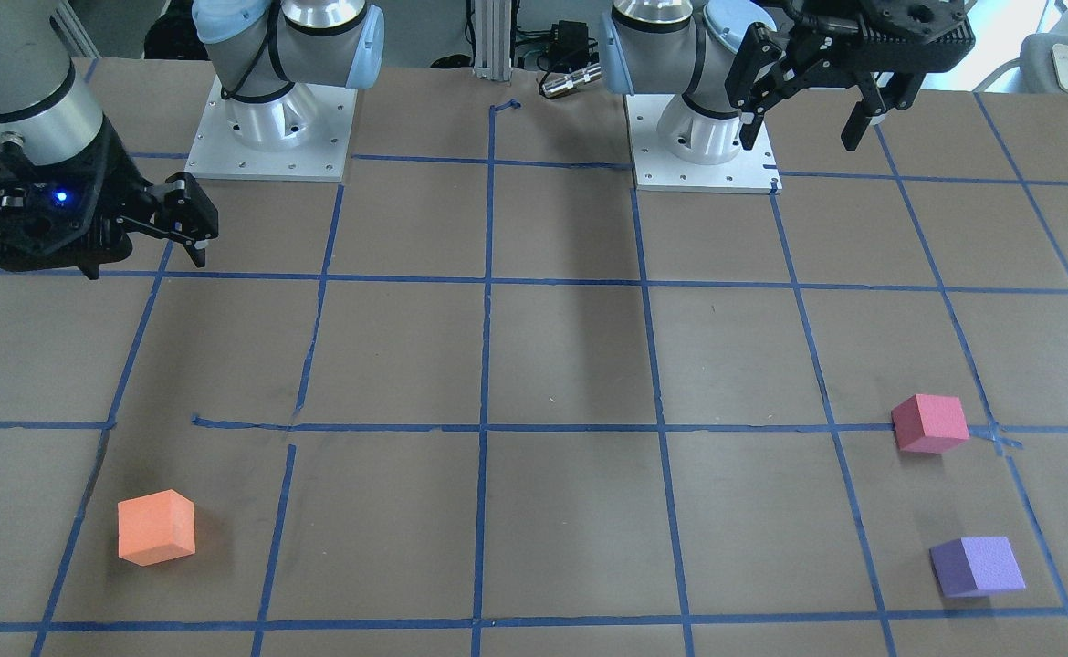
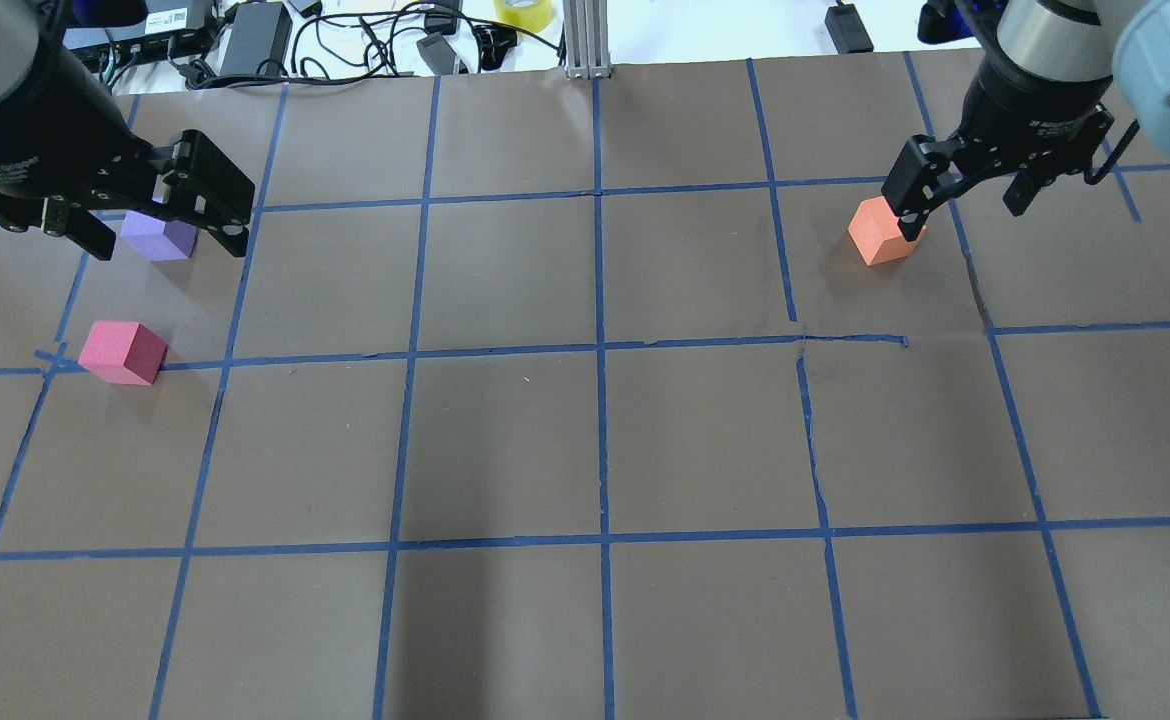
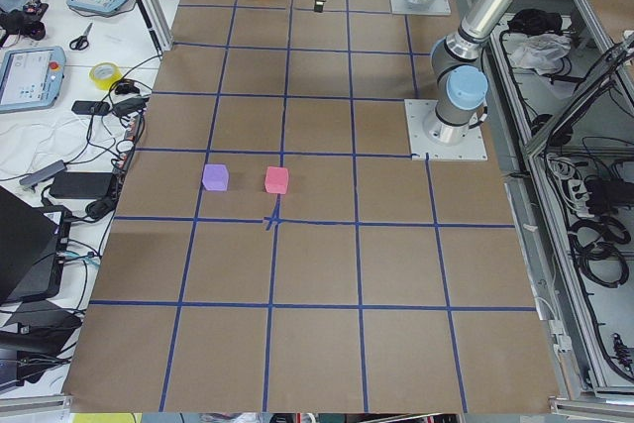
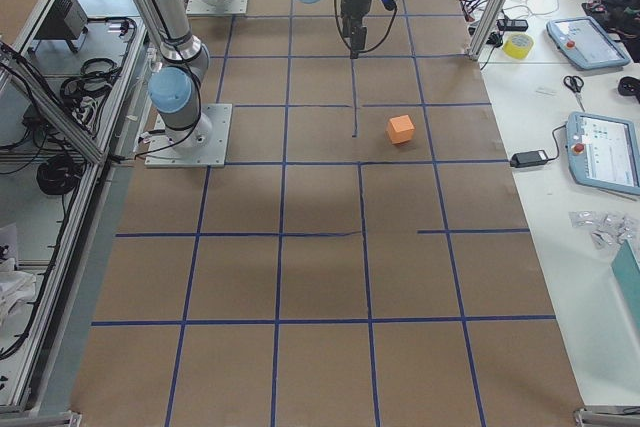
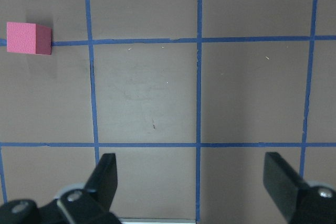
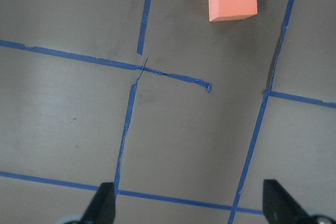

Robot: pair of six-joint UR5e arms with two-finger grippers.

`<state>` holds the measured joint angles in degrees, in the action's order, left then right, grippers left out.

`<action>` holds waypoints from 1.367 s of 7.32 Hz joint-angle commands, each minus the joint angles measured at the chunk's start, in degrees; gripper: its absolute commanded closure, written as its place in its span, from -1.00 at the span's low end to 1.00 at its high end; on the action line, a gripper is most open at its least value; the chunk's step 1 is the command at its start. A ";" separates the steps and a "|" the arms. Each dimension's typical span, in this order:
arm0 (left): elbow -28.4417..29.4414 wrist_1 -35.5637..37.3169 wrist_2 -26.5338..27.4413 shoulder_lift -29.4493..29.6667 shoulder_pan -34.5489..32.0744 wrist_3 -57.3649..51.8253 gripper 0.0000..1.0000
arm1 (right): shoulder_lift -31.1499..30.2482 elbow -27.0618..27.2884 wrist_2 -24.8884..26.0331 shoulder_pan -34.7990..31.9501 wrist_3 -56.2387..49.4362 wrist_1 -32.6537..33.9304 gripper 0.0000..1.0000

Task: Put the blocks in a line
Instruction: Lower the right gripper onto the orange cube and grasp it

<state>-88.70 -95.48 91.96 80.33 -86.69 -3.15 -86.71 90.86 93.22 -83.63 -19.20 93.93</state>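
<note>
Front-facing view: I see the small orange foam cube (image 1: pixel 156 527) alone on the brown, blue-taped counter (image 1: pixel 570 365), toward the robot's right and far from its base. The pink-red foam cube (image 1: pixel 930 423) and purple foam cube (image 1: pixel 977 566) sit near each other toward its left. The left gripper (image 1: pixel 808 123) hangs spread wide, holding nothing.

Overhead: the right gripper (image 2: pixel 963 195) is likewise apart and empty, raised near the orange cube.

Both wrist views show only bare counter between the jaws.

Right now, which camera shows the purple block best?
Exterior front-facing: the purple block sits large and unobstructed. Overhead, the left pincer partly covers it. Exterior left shows it small, exterior right only a sliver at the top edge. The wrist views miss it.
</note>
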 commanded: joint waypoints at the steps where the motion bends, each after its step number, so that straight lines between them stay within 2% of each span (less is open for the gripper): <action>1: 0.02 -0.06 -0.03 0.00 0.12 0.07 -1.00 | 6.69 0.55 0.38 0.23 -2.77 12.78 -1.00; 2: 0.02 -0.06 -0.03 0.00 0.03 0.07 -1.00 | 11.25 0.55 0.47 0.31 -4.26 19.12 -1.00; 5: -0.07 -0.15 0.06 -0.17 0.03 0.16 -1.00 | 20.67 0.55 0.73 0.84 -10.48 32.06 -1.00; 7: -0.07 -0.23 0.14 -0.17 -0.06 0.07 -1.00 | 24.81 0.38 -0.49 4.52 -13.05 33.34 -1.00; 8: -0.41 -0.15 0.06 -0.09 -0.15 0.16 -1.00 | 26.75 0.46 -0.32 4.62 -13.76 36.04 -1.00; 10: -0.42 -0.06 -0.03 -0.09 -0.15 0.16 -1.00 | 27.82 0.37 -0.41 4.62 -14.20 36.59 -1.00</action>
<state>-89.07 -95.58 91.97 80.23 -86.82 -3.00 -59.84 91.26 92.84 -79.12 -33.11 130.03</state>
